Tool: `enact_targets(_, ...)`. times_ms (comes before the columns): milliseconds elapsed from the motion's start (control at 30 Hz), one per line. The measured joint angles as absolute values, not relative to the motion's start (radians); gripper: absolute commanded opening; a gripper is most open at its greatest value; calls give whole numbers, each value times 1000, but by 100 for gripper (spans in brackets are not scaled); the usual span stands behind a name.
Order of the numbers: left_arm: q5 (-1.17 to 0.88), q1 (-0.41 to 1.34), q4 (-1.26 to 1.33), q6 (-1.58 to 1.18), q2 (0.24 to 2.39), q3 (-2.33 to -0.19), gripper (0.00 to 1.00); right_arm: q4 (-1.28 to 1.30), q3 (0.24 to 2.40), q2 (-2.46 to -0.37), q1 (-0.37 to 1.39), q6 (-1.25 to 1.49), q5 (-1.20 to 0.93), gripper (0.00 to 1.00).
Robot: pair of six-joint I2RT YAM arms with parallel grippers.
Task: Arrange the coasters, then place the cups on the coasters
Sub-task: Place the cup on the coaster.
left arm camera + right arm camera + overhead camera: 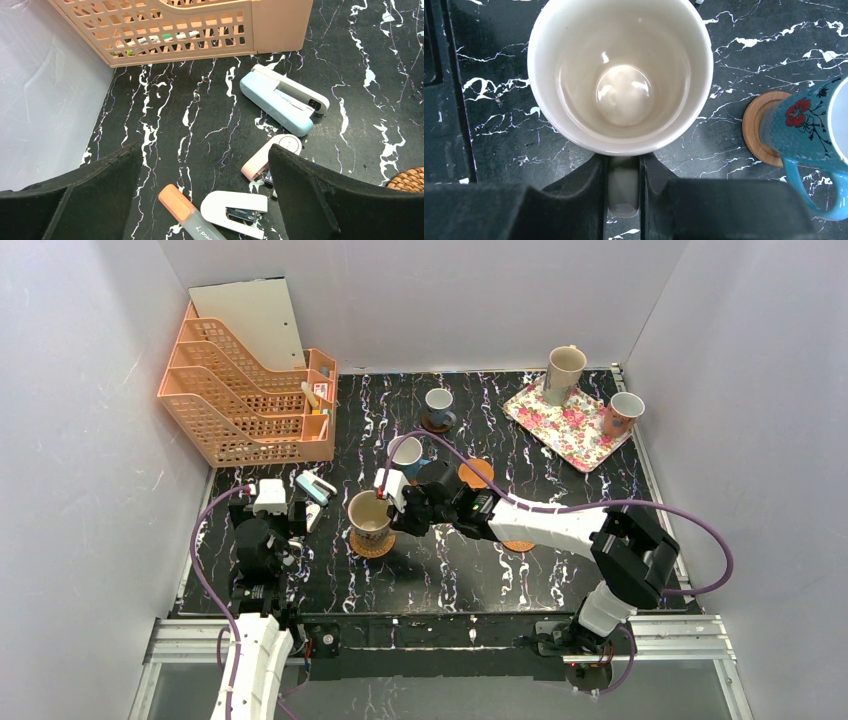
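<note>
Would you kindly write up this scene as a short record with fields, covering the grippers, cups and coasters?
right gripper: closed on the handle of the beige mug
beige mug's place: over a wicker coaster; contact unclear
left gripper: open, empty, over stationery
near blue mug: on a wooden coaster
far blue mug: on a dark coaster
bare wicker coaster: no cup
half-hidden coaster: partly under the right arm
floral tray: holds second beige mug and orange mug

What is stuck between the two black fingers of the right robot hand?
The handle of the big beige mug, pinched in the right gripper; the right wrist view shows it.
</note>
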State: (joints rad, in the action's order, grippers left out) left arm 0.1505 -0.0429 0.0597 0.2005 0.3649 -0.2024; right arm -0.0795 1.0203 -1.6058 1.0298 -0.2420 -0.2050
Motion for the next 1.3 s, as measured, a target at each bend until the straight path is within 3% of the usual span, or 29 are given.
enact_targets(367, 150, -43, 60, 200, 365, -202, 94, -78, 1025, -1610, 1030, -243, -209, 19)
enact_targets(1300, 151, -43, 60, 200, 365, -202, 94, -85, 1058, -1610, 1030, -257, -226, 45)
